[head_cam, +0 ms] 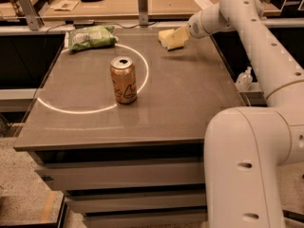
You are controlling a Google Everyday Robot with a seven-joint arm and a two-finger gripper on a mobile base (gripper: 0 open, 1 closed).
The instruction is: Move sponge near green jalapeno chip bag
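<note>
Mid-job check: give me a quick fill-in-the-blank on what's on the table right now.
The gripper is open near the ____ over the far right of the table.
The green jalapeno chip bag lies at the far ____ corner.
The upright ____ stands nearer the camera than the bag.
Missing words: sponge; left; can.
</note>
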